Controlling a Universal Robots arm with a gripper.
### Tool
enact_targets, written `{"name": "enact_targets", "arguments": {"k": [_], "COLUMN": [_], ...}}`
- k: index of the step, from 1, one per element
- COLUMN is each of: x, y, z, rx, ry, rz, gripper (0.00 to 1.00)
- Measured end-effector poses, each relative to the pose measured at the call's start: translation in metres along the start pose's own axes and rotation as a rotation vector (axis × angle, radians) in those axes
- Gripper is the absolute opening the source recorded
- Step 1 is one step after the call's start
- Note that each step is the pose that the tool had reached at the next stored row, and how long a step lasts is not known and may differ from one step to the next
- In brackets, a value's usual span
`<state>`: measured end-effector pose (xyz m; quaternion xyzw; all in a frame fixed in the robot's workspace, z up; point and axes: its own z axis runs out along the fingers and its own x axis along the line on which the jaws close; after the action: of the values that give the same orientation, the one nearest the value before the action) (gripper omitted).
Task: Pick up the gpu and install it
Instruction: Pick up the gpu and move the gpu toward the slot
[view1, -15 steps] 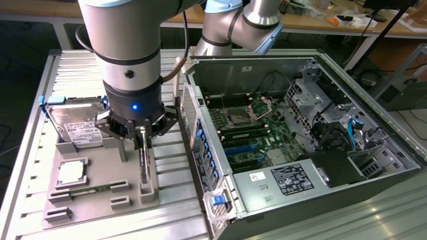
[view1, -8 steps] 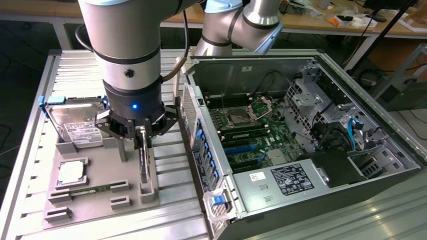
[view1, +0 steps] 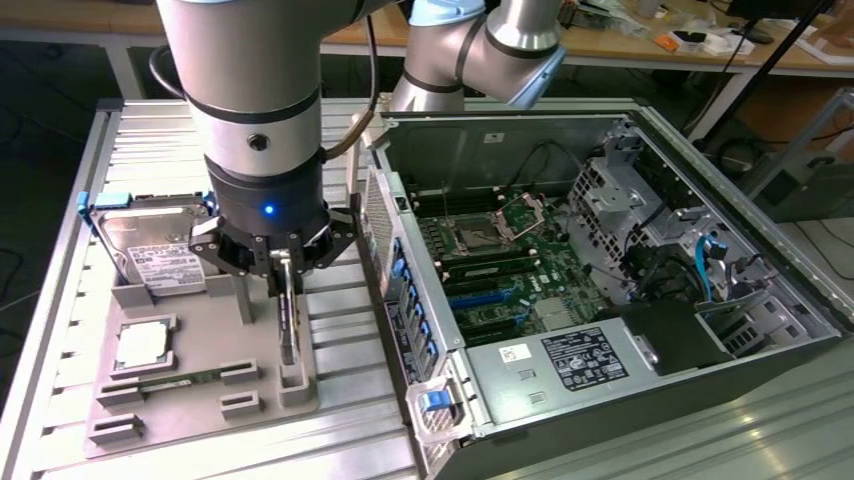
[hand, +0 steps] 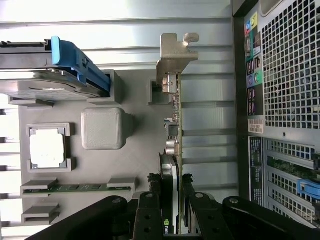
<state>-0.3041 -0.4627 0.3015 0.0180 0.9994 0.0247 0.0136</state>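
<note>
Nearest the wrist camera are my jaws, drawn in to a narrow gap and clamped on the gpu (hand: 173, 130). My fingers (hand: 149, 215) press against the two faces of the card.

Findings:
- The gpu stands on edge over its slot in the gray parts tray (view1: 200, 405), with its silver bracket (hand: 176, 52) at the end away from my jaws. I cannot tell whether the card's lower edge has left the slot.
- In the exterior view, my jaws hang straight down over the tray and grip the card's upper edge.
- A hard drive (view1: 150, 245) with blue corners, a processor (view1: 143, 345) and a slim green memory stick (view1: 174, 383) are seated in their own tray holders, apart from the gpu.
- The tray rests on the slatted metal table (view1: 350, 440).
- The open computer case (view1: 747, 330) lies just beside the tray, on the exterior view's right. Its motherboard (view1: 501, 270) is exposed.
</note>
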Motion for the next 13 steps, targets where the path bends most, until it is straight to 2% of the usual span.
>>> {"name": "enact_targets", "arguments": {"k": [13], "x": [0.000], "y": [0.0007], "z": [-0.0140], "rx": [0.0000], "ry": [0.0007], "rz": [0.000], "gripper": [0.27]}}
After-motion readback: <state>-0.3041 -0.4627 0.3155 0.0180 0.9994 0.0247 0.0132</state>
